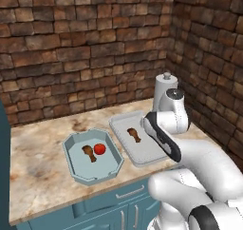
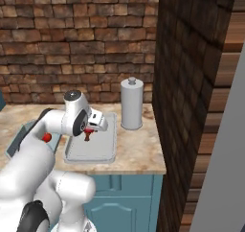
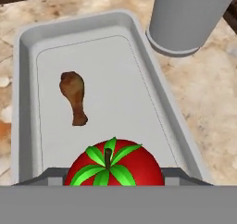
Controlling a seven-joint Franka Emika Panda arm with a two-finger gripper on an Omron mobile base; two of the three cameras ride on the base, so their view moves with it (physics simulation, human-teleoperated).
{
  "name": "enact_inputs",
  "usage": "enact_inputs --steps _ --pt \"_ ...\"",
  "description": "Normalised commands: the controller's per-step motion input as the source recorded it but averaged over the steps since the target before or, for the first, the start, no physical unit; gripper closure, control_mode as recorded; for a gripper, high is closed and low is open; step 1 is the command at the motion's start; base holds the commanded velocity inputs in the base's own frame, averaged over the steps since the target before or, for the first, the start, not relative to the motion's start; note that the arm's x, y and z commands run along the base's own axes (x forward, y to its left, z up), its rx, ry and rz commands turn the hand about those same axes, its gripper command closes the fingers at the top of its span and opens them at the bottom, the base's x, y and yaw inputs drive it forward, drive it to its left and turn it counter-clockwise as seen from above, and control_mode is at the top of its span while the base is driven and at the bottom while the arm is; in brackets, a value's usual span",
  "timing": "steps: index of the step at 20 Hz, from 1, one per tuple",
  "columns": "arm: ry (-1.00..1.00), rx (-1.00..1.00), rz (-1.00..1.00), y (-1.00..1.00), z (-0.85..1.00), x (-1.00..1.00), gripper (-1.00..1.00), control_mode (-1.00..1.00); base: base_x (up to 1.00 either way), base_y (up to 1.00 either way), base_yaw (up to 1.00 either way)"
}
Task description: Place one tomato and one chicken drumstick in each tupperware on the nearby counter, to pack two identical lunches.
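The left tupperware (image 1: 76,150) held a drumstick (image 1: 89,153) and tomato (image 1: 99,149). The right tupperware (image 3: 97,61) held one drumstick (image 3: 74,96); the gripper (image 2: 89,129) above it apparently clasped the second tomato (image 3: 113,165), unreleased.

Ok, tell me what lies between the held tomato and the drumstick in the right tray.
Nothing: in the hand view, bare tray floor separates the tomato, held in the gripper, from the chicken drumstick.

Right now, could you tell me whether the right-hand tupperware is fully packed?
Not yet. The right tupperware holds one drumstick; its tomato is above it at the gripper.
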Motion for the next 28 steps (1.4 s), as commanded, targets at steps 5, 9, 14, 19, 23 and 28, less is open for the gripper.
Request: enact_inputs --steps 5,9,14,19,23,28 --pt "0.00 0.00 0.00 0.00 -0.51 0.42 1.00 -1.00 0.00 0.00 0.00" --pt "0.00 0.00 0.00 0.00 -0.43 0.42 1.00 -1.00 0.00 0.00 0.00" --pt "0.00 0.00 0.00 0.00 -0.37 0.42 1.00 -1.00 0.00 0.00 0.00" --pt "0.02 0.00 0.00 0.00 -0.31 0.52 -1.00 -1.00 0.00 0.00 0.00" --pt "0.06 0.00 0.00 0.00 -0.02 0.46 -1.00 -1.00 0.00 0.00 0.00" --pt "0.04 0.00 -0.01 0.08 0.01 0.27 -1.00 -1.00 0.00 0.00 0.00"
